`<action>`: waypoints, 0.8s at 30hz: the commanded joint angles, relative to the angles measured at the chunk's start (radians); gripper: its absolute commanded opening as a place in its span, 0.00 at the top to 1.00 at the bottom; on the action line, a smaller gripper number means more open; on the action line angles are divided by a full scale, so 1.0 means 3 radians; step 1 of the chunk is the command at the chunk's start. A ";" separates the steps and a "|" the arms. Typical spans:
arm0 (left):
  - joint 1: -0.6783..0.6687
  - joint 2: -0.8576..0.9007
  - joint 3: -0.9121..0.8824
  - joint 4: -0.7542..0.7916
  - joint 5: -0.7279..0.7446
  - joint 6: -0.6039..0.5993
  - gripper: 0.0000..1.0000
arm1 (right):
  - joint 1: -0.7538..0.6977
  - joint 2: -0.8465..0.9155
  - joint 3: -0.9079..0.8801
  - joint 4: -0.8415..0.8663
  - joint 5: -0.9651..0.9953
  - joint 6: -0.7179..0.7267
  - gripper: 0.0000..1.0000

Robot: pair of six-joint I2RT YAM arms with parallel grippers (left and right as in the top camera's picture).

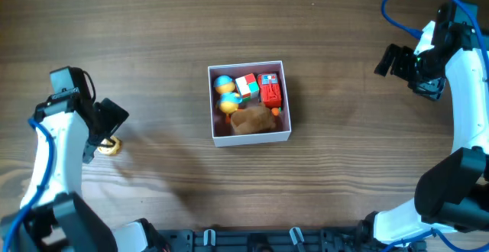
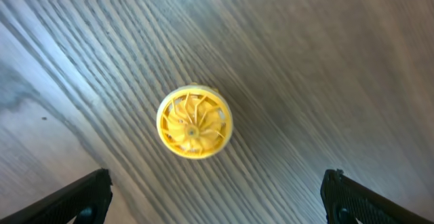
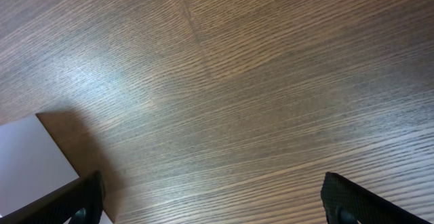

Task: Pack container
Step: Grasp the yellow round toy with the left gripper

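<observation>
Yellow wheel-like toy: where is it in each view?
Overhead: yellow toy at far left, below mid-height.
Left wrist: yellow toy near centre of frame.
Right wrist: not in it.
Shared landmark: the wood-grain table; the container shows only overhead and right wrist.

No legible text, labels, brands or numbers in any view; markings on the toys are too small to read.
</observation>
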State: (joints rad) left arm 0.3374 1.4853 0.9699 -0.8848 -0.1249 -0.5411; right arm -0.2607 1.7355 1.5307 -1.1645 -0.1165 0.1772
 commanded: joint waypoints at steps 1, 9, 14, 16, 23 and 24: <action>0.0156 0.0315 -0.0033 0.0145 0.0043 0.0022 0.00 | 0.0005 0.0022 -0.0004 -0.0005 -0.0051 -0.0060 0.00; 0.0195 0.0844 -0.0033 0.0470 0.0043 0.0300 0.00 | 0.0005 0.0022 -0.0004 -0.0013 -0.0051 -0.0066 0.00; 0.0195 0.0904 -0.0038 0.0487 0.0043 0.0309 0.00 | 0.0005 0.0022 -0.0004 -0.0011 -0.0051 -0.0066 0.00; 0.0195 0.0905 -0.0089 0.0551 0.0041 0.0308 0.00 | 0.0005 0.0022 -0.0004 -0.0011 -0.0051 -0.0067 0.00; 0.0195 0.0907 -0.0298 0.0732 0.0041 0.0309 0.00 | 0.0005 0.0022 -0.0004 -0.0011 -0.0051 -0.0066 0.00; 0.0195 0.0907 -0.0298 0.0730 0.0042 0.0308 0.01 | 0.0005 0.0022 -0.0004 -0.0011 -0.0051 -0.0066 0.00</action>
State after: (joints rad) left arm 0.3893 1.7267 0.9226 -0.6605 -0.1055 -0.4644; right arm -0.2607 1.7355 1.5307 -1.1667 -0.1165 0.1764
